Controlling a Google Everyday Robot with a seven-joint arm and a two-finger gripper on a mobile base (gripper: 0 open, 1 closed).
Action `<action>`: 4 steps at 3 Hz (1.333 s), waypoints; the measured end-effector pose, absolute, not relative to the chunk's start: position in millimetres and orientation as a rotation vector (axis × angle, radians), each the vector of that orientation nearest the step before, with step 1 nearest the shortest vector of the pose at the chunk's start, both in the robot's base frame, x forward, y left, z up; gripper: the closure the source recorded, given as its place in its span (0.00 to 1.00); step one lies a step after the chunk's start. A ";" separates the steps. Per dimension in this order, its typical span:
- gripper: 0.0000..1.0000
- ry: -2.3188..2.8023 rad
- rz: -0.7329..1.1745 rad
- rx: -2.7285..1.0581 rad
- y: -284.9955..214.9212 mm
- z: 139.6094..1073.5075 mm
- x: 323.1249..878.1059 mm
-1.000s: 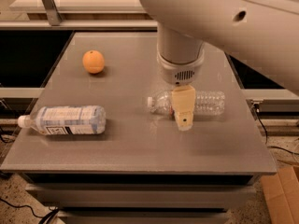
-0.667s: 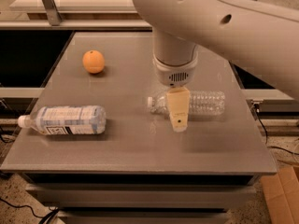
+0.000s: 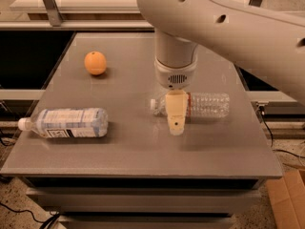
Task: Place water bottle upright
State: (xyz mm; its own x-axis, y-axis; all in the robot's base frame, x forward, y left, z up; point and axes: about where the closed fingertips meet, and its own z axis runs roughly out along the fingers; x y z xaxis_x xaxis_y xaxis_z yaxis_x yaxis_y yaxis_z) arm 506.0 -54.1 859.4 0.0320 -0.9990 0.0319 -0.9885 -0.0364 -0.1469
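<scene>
While water bottle (image 3: 207, 105) lies flat, unmoved | pincer (image 3: 176, 125) shifted capward, over its neck | grip: none

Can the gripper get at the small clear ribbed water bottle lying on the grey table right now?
Probably yes. The gripper hangs at the neck end of the small clear ribbed water bottle, which lies on its side. Nothing shows between them, and the round orange fruit and white-labelled bottle lie well apart.
</scene>
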 end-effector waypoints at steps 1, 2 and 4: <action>0.00 2.135 -0.144 -2.178 -54.5 853.7 510.8; 0.00 2.139 -0.099 -2.168 -57.0 848.5 516.4; 0.18 2.133 -0.055 -2.159 -61.7 844.8 523.1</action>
